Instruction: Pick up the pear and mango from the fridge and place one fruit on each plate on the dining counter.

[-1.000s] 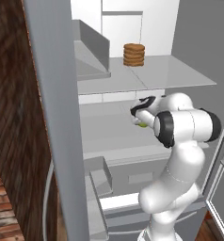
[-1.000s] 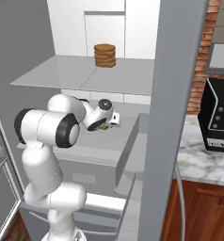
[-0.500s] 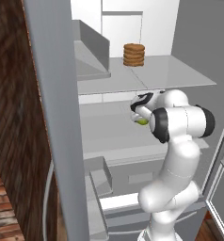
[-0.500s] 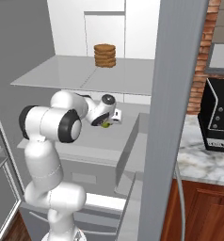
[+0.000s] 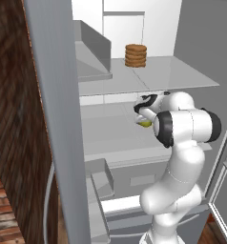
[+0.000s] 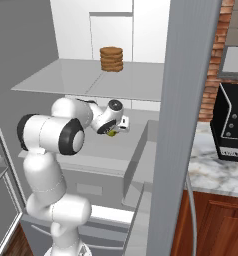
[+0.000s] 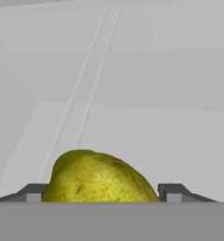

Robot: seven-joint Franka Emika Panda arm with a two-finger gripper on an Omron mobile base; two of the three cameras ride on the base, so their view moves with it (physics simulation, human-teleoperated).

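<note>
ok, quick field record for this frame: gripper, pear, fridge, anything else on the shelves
gripper: inside the fridge, closed on the pear
pear: yellow-green, between the fingertips, above the middle shelf
fridge: door open, white interior
upper shelf: stack of brown discs
beside fridge: marble counter with a black appliance

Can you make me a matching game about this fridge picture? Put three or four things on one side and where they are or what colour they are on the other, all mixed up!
Things:
1. pear
2. stack of brown discs
3. fridge
4. coffee machine

Clues:
A. black, standing on a marble counter outside the fridge
B. yellow-green, between the fingers of the gripper
C. grey outside, white inside, door open
D. up on the upper glass shelf

Pairs: 1-B, 2-D, 3-C, 4-A
</note>
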